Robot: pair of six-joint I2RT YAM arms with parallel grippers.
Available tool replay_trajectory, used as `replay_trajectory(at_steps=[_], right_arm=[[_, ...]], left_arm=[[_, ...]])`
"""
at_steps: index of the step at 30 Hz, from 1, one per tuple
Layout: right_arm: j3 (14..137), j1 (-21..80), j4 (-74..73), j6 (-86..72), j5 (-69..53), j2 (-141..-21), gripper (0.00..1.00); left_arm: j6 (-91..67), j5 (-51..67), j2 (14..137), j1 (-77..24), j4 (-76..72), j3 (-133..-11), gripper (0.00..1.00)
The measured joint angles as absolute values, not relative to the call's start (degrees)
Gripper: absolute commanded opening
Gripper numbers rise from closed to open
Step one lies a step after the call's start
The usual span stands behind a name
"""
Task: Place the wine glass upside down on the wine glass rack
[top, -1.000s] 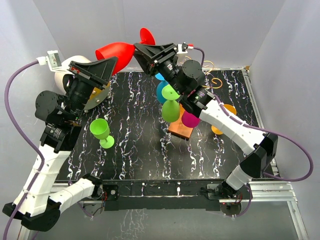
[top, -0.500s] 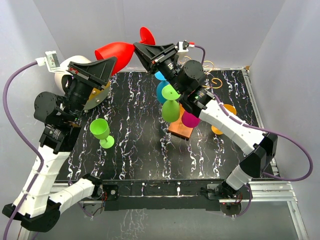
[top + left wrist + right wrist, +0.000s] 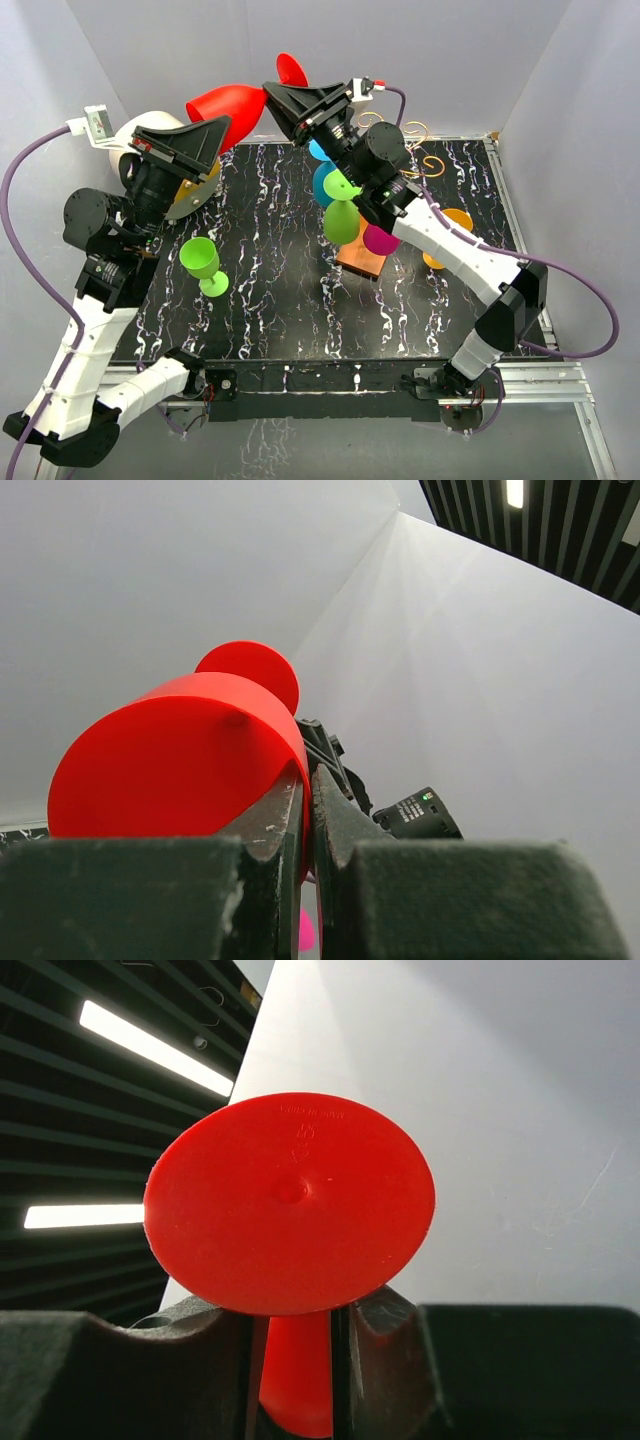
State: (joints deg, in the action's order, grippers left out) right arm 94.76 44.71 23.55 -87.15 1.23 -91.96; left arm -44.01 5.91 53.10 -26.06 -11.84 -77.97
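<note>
A red wine glass (image 3: 228,103) hangs in the air at the back, lying sideways between both grippers. My left gripper (image 3: 226,124) is shut on the rim of its bowl (image 3: 180,750), with the wall pinched between the fingers (image 3: 345,830). My right gripper (image 3: 272,96) is closing on its stem just below the round foot (image 3: 290,1200). The wine glass rack has gold wire arms (image 3: 422,150) and an orange-brown base (image 3: 360,260) at mid table. Blue, green and magenta glasses hang on it upside down.
A lime green glass (image 3: 203,262) stands upright on the black marbled table (image 3: 280,310), left of centre. An orange glass (image 3: 450,232) sits right of the rack. A cream-and-orange cylinder (image 3: 150,135) lies at the back left behind my left arm.
The red glass has hardly moved. The left grip is unchanged; the right gripper has closed further.
</note>
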Motion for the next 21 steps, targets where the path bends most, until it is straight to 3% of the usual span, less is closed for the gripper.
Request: replay_trajectory(at_steps=[5, 6, 8, 10, 13, 15, 21], right_arm=[[95.26, 44.66, 24.91, -87.35, 0.43, -93.73, 0.12], [95.26, 44.60, 24.88, -87.35, 0.47, -93.76, 0.02], [95.26, 44.53, 25.04, -87.07, 0.51, -93.76, 0.00], [95.26, 44.53, 25.39, -86.67, 0.45, -93.76, 0.00], [95.26, 44.62, 26.04, -85.06, 0.38, -93.76, 0.00], [95.24, 44.64, 26.81, -83.55, 0.32, -93.76, 0.00], [93.45, 44.73, 28.80, -75.66, 0.58, -92.58, 0.00]], left_arm=[[-44.14, 5.54, 53.04, -25.93, -11.77, -77.34, 0.00], [-44.18, 5.48, 53.01, -25.93, -11.79, -77.17, 0.00], [-44.38, 5.45, 52.97, -25.93, -11.79, -77.12, 0.00], [-44.75, 5.45, 52.77, -25.93, -11.77, -77.06, 0.14], [-46.11, 5.52, 51.72, -25.96, -11.35, -76.05, 0.46], [-46.76, 5.54, 50.96, -26.00, -10.13, -75.61, 0.59], [-48.40, 4.40, 48.21, -26.00, -4.56, -75.05, 0.69]])
